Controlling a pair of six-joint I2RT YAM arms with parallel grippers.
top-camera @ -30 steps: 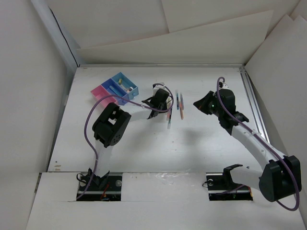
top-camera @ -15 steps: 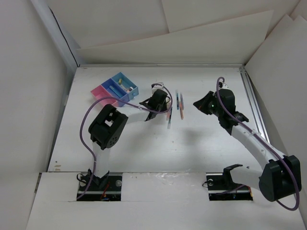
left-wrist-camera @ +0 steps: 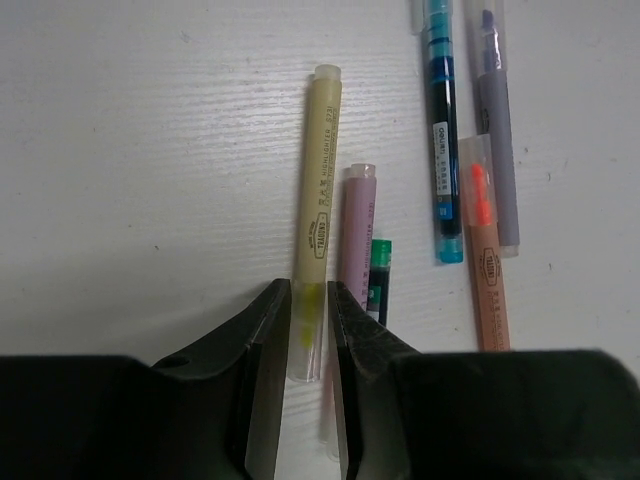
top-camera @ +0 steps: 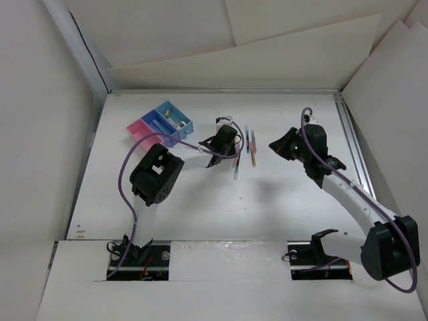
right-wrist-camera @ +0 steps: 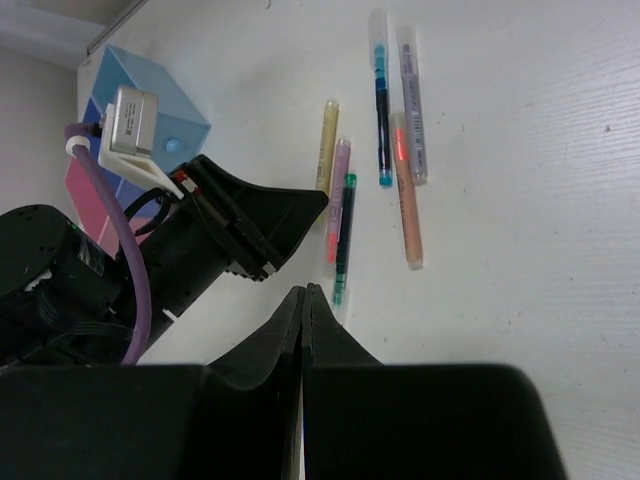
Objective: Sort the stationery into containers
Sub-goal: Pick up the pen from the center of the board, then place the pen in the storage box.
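White table (top-camera: 281, 200) carries everything. 2 arms: L arm (top-camera: 157, 175) bends in toward mid-table, R arm (top-camera: 348, 194) reaches from the R side, its wrist well apart from the pens. Containers sit far-L on the table, joined side by side: 1 pink bin (top-camera: 137, 128) and a light-blue bin (top-camera: 184, 124) that looks like 2 compartments (not sure), w/ a few small pale bits inside, too small to name. L pincer (left-wrist-camera: 308, 295) is down at table level, fingers narrowed onto the near end of the yellow highlighter (left-wrist-camera: 320, 190), one finger each side, still part open around it, not pinching it yet; the highlighter lies flat on the table. R pincer (right-wrist-camera: 303, 295) has fingers pressed together w/ nothing btw them, hanging above the table. Stationery on the table: 6 pcs, all lying roughly parallel in a loose cluster mid-table, none in the bins. 1 yellow highlighter, 1 pink pen (left-wrist-camera: 356, 230) just beside it, 1 green pen (left-wrist-camera: 379, 275) touching the pink one, then 1 blue pen (left-wrist-camera: 441, 130), 1 grey pen (left-wrist-camera: 497, 130) next to the blue, and 1 orange pen (left-wrist-camera: 487, 270) overlapping the grey pen's near end.
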